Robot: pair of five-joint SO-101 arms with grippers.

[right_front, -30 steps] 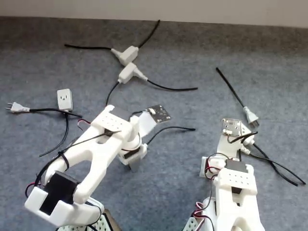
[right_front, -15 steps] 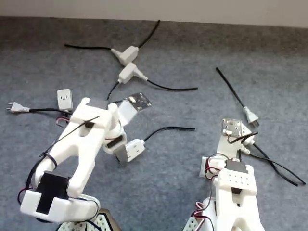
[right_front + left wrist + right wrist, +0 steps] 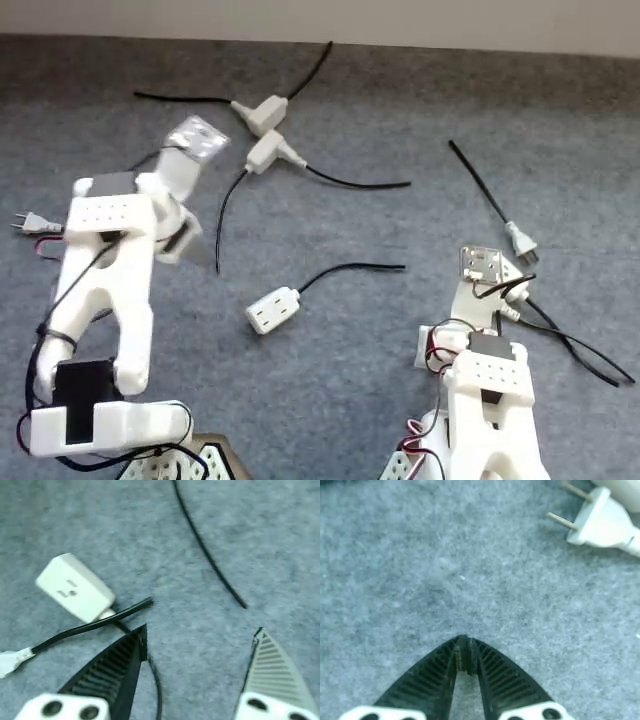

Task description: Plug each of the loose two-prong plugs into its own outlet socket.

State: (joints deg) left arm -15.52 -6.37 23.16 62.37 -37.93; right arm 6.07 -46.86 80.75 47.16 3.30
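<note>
My left gripper (image 3: 200,632) is open with nothing between its fingers, just above the carpet. Close ahead of it lies a white cube socket (image 3: 75,587) with black cords (image 3: 100,622) running beside it. In the high view this gripper (image 3: 190,240) is at the left side, with a white two-prong plug (image 3: 30,222) farther left. A white corded socket (image 3: 272,310) lies in the middle. My right gripper (image 3: 467,652) is shut and empty, low over the carpet, with a white two-prong plug (image 3: 600,522) a short way ahead. That plug (image 3: 520,240) lies at the right.
Two white adapters (image 3: 265,130) with black cords lie joined at the back centre. More black cord (image 3: 575,350) trails along the right side by the right arm (image 3: 490,390). Grey carpet covers the table.
The left arm has swung from the table's middle to the left, uncovering the corded socket, which stays in the middle. The right arm has not moved.
</note>
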